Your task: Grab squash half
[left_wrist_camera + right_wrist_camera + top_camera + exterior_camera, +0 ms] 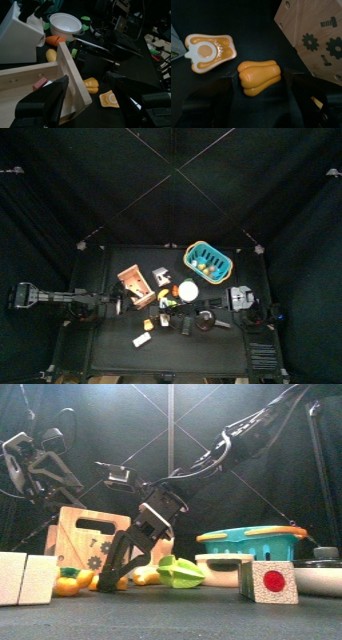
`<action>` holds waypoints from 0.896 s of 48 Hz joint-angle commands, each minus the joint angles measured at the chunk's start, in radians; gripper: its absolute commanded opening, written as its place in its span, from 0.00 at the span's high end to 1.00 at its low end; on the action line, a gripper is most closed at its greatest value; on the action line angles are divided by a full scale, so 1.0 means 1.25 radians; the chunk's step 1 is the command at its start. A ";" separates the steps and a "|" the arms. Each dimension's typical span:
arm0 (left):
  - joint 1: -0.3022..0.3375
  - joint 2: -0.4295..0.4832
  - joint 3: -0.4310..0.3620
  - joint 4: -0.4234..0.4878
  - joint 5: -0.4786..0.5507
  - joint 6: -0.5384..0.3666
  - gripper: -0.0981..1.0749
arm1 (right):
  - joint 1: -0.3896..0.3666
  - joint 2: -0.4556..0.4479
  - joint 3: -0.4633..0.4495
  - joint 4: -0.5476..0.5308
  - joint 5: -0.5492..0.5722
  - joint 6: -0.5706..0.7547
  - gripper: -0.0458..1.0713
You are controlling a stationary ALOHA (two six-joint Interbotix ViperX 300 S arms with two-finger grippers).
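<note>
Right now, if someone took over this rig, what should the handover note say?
Right gripper: open, jaws on either side of the squash half, not closed on it.
Left gripper: open, holding nothing, hanging by the wooden box.
The squash half lies on the table next to the box, with a cut pepper slice nearby.
Done: approach lined up.
Left: close on the squash half and lift.

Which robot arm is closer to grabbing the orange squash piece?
Right. Its gripper hangs over the squash half with jaws open on either side; the left gripper is by the wooden box.
</note>
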 commanded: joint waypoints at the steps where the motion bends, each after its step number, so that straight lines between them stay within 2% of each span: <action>1: 0.001 0.000 -0.010 -0.001 -0.002 0.001 0.10 | -0.001 -0.016 -0.009 -0.001 -0.002 -0.001 0.05; 7: 0.001 0.000 -0.010 -0.001 -0.004 0.001 0.10 | -0.001 -0.016 -0.009 0.000 -0.002 -0.001 0.07; 13: 0.001 0.000 -0.010 -0.001 -0.002 0.001 0.10 | 0.000 -0.016 -0.012 0.004 0.011 0.002 0.23; 16: 0.001 0.000 -0.010 -0.001 -0.002 0.001 0.10 | 0.000 -0.022 -0.013 0.007 0.025 0.001 0.26; 25: 0.001 0.000 -0.010 -0.001 -0.002 0.001 0.10 | 0.004 -0.071 -0.015 0.009 0.056 0.004 0.26; 43: -0.001 0.000 -0.010 -0.001 -0.002 -0.001 0.10 | 0.004 -0.087 -0.021 0.026 0.061 0.004 0.26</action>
